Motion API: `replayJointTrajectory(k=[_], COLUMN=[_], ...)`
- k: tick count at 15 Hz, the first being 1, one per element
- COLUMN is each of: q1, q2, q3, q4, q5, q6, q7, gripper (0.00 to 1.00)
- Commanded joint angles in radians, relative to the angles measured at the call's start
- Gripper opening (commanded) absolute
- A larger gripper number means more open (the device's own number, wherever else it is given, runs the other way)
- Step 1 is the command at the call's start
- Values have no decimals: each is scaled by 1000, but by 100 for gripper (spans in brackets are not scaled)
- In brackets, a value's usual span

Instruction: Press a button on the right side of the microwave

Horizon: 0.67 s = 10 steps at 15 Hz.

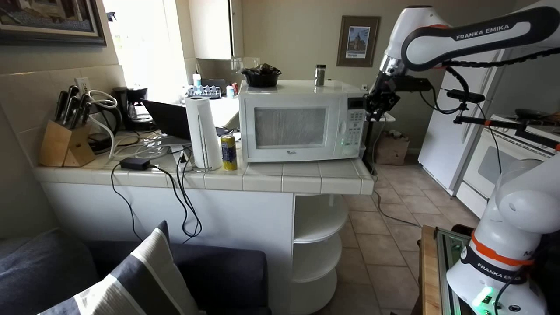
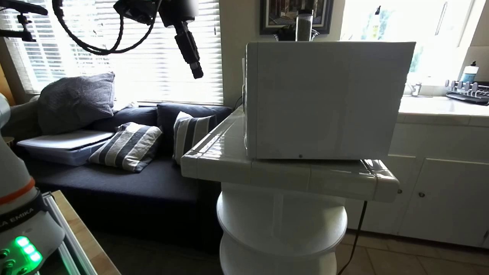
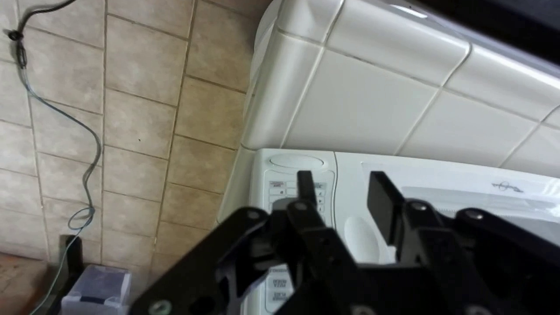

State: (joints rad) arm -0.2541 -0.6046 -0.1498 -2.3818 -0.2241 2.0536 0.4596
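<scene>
Presently, gripper (image 3: 343, 188): parted, holding nothing; best narrowed.
Keypad (image 1: 354, 126): approach squarely over counter front edge (image 1: 304, 184).
Microwave (image 1: 299, 124): press lightly, avoid shoving.

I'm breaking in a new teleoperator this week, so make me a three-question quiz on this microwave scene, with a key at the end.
1. Multiple choice: Seen from the front, where is the keypad of the microwave relative to its door?
A) to the left
B) to the right
C) below

2. True or false: In the wrist view, the gripper stands open.

3. Fill in: On the tiled counter, the yellow-and-blue can stands between the microwave and the ____.

Key:
1. B
2. True
3. paper towel roll
</scene>
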Motion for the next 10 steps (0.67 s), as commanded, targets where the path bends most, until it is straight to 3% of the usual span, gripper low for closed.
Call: replayJointTrajectory(k=[1, 5, 6, 8, 10], q1=[-13, -2, -30, -28, -27], q2=[-53, -107, -67, -86, -91], q3=[-12, -41, -10, -18, -20], q4=[-9, -27, 2, 0, -1], q5=[57, 79, 62, 66, 67], q6=[26, 69, 47, 47, 47], q7=[-86, -224, -170, -205, -214], gripper=[69, 99, 81, 97, 100])
